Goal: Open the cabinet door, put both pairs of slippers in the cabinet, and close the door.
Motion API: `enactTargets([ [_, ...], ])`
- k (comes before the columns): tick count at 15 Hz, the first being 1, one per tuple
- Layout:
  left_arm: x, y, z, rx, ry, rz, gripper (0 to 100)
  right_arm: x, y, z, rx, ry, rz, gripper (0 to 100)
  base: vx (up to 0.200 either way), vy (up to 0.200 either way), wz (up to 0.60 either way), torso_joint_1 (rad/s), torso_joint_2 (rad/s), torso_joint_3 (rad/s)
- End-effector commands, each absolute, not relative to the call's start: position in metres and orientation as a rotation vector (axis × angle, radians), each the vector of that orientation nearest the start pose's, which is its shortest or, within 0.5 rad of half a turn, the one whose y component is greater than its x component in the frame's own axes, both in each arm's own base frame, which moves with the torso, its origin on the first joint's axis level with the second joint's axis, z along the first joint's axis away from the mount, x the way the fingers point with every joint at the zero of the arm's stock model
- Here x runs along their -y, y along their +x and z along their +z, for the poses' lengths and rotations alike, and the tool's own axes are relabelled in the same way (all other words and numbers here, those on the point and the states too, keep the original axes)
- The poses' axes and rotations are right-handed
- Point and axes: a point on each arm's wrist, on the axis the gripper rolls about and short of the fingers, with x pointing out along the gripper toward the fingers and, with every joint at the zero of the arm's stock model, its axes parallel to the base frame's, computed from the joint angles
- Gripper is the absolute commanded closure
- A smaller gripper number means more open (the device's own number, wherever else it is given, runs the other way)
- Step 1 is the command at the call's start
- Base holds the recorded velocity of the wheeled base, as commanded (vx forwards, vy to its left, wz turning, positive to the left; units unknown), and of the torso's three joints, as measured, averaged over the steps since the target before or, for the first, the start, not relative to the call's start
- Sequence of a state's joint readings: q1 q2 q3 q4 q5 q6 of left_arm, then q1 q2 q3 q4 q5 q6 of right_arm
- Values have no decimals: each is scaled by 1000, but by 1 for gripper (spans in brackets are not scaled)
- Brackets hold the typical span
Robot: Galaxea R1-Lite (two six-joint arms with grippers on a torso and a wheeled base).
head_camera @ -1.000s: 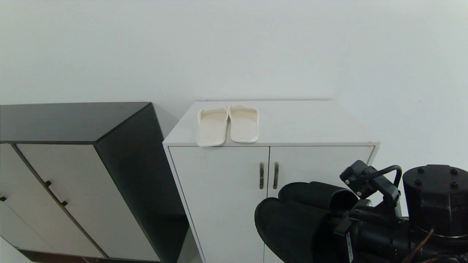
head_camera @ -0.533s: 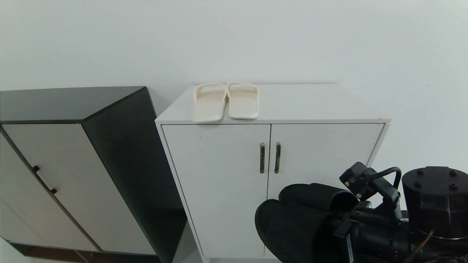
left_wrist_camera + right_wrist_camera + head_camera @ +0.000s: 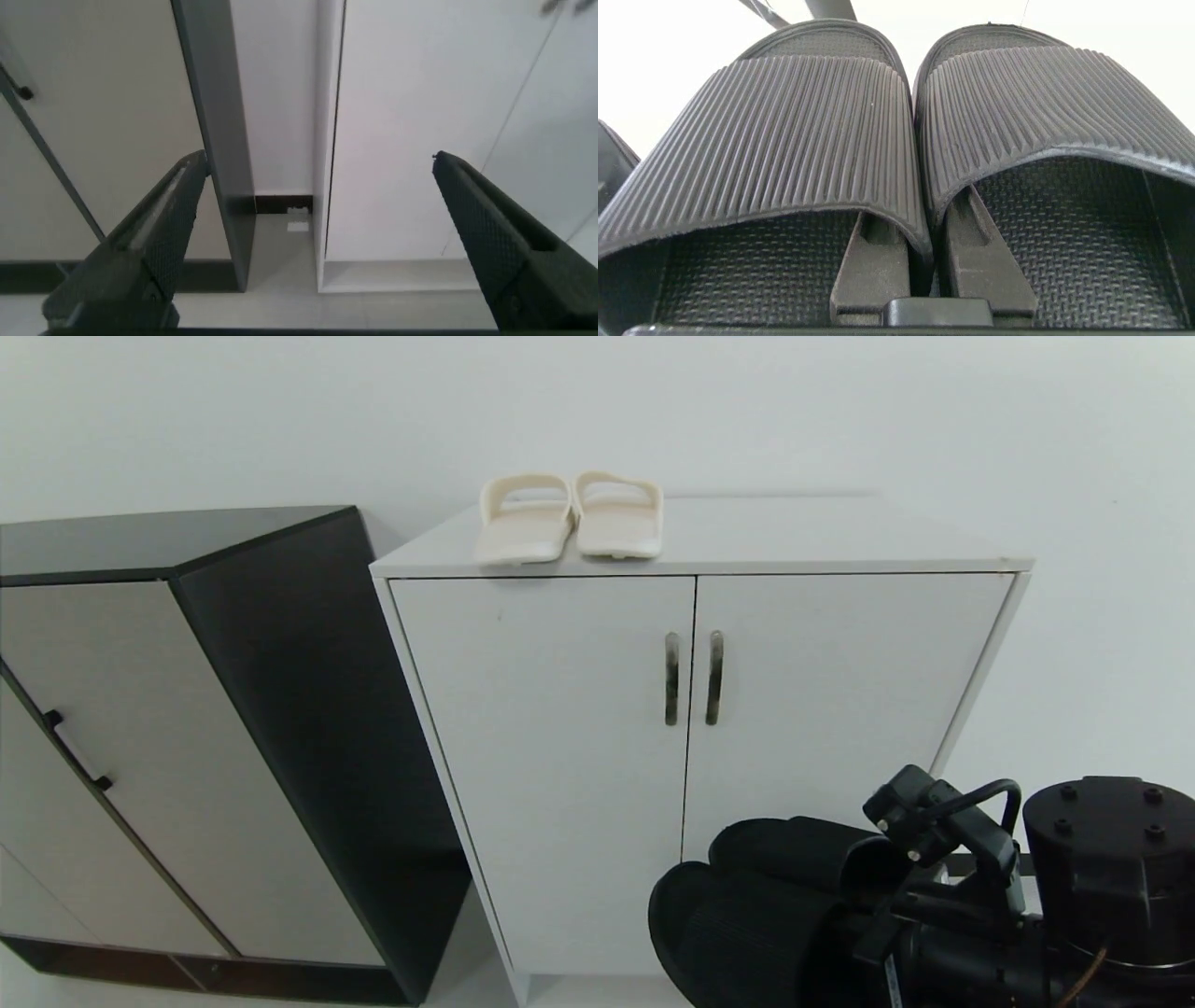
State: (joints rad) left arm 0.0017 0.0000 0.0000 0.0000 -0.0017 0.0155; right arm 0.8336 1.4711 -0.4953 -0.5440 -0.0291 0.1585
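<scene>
Two pairs have to go inside the white cabinet (image 3: 840, 532), and both of its doors are shut, so my worries start there. My right gripper (image 3: 920, 210) is closed on the black slippers (image 3: 775, 896), one finger pushed under each strap and pinching the two inner walls together. The pair hangs low in front of the cabinet's right door (image 3: 822, 691). I judge that grip to be thin: soft ribbed straps could slide off the fingers if the arm swings or tips, and one slipper might drop on its own. The cream slippers (image 3: 569, 518) sit side by side on top of the cabinet, toward its left at the front edge, so a jolt to the carcass or a door pulled hard might shake them off. My left gripper (image 3: 318, 163) is spread wide and holds nothing, and it faces the gap between the cabinet's left side and the dark cabinet (image 3: 308, 728) beside it. It is the free one for the handles (image 3: 671, 679), which stand close together at the cabinet's centre seam. A wide approach could catch both bars, or slip off the narrow one I want. Whichever door swings out, I'd watch that it does not strike the black pair parked in front of the cabinet and knock it loose.
</scene>
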Motion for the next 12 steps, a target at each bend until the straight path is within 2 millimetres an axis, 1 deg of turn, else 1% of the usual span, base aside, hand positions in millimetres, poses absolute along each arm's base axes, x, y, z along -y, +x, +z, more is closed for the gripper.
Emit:
enactTargets([
  [1, 1, -23, 75, -4, 41, -25, 0, -166, 151, 152, -467, -49, 761, 100, 0, 0, 0, -95, 461, 369],
  [3, 1, -22, 75, -8, 101, -59, 0, -165, 150, 150, -471, -56, 761, 100, 0, 0, 0, -56, 435, 368],
  [5, 2, -24, 82, 16, 100, -79, 0, -165, 149, 150, -470, -55, 764, 100, 0, 0, 0, -36, 430, 403],
  [6, 2, -26, 101, 43, 91, -107, 0, -166, 149, 150, -473, -57, 767, 100, 0, 0, 0, 2, 310, 286],
  [7, 3, -22, 127, 31, 37, -125, 0, -166, 149, 150, -473, -57, 769, 100, 0, 0, 0, 0, 0, 0],
  [8, 3, -12, 144, -22, -3, -156, 0, -166, 149, 150, -473, -57, 766, 100, 0, 0, 0, 0, 0, 0],
  [9, 5, 2, 150, -96, -12, -228, 0, -165, 149, 149, -474, -58, 764, 100, 0, 0, 0, 0, 0, 0],
  [10, 7, 19, 154, -152, -26, -335, 0, -165, 149, 150, -471, -57, 764, 100, 0, 0, 0, 0, 0, 0],
  [12, 11, 51, 166, -176, -39, -482, 0, -165, 148, 150, -471, -57, 764, 100, 0, 0, 0, 0, 0, 0],
])
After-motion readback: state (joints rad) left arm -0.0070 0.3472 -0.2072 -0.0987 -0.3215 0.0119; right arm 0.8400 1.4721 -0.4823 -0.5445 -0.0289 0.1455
